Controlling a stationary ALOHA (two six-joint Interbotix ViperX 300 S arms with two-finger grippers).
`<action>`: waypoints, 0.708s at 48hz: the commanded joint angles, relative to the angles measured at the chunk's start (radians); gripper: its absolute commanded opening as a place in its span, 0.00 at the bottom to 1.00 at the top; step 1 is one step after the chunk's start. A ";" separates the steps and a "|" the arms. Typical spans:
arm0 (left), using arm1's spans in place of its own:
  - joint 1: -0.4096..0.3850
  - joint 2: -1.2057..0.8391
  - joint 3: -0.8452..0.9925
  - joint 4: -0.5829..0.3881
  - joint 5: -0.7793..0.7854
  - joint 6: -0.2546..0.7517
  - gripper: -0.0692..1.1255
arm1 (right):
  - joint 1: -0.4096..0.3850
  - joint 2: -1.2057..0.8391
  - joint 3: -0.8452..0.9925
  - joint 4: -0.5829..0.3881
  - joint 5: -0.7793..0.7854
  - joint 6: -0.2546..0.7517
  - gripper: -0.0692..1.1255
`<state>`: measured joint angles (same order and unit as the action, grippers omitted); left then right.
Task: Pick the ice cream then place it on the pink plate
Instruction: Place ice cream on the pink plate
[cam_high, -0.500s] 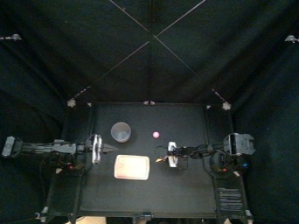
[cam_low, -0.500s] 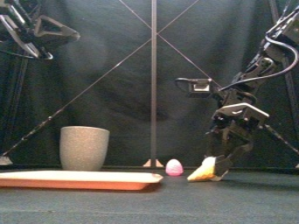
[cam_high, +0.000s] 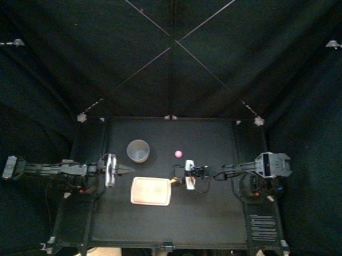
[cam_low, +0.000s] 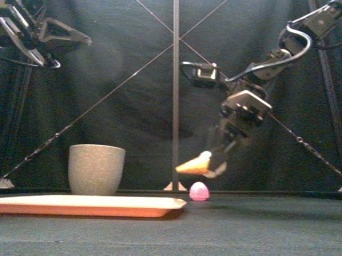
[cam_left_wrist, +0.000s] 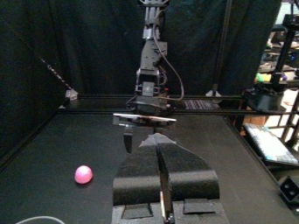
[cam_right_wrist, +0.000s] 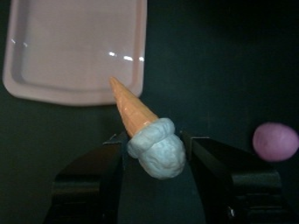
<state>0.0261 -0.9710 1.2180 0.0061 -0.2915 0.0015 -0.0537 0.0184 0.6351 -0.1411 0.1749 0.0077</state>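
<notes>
The ice cream (cam_low: 198, 161), an orange cone with a pale scoop, hangs in the air with my right gripper (cam_low: 214, 158) shut on its scoop end. In the right wrist view the cone (cam_right_wrist: 138, 112) points toward the near edge of the pink plate (cam_right_wrist: 70, 52) below. The plate (cam_low: 91, 205) lies flat at the table's front left, and from above the right gripper (cam_high: 191, 177) is just right of it (cam_high: 151, 191). My left gripper (cam_left_wrist: 160, 140) rests shut at the left side (cam_high: 110, 172), holding nothing.
A small pink egg (cam_low: 199, 191) sits on the table behind the lifted cone, also seen as the egg (cam_right_wrist: 275, 140) beside my right jaws. A tall grey speckled cup (cam_low: 95, 169) stands behind the plate at the left.
My right gripper has lifted the ice cream off the table and carried it left, toward the pink plate. The left arm has not moved.
</notes>
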 joint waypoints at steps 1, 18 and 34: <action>0.002 0.002 -0.011 0.000 -0.005 0.002 0.03 | 0.040 0.020 -0.107 0.005 -0.009 0.002 0.54; 0.002 -0.018 -0.008 0.000 0.002 0.000 0.03 | 0.106 0.268 -0.416 0.037 0.023 0.018 0.54; 0.002 -0.051 -0.005 0.000 0.034 0.000 0.03 | 0.072 0.348 -0.489 0.120 0.127 0.046 0.73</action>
<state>0.0261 -1.0232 1.2257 0.0046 -0.2546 0.0000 0.0230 0.3896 0.1733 -0.0184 0.3129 0.0506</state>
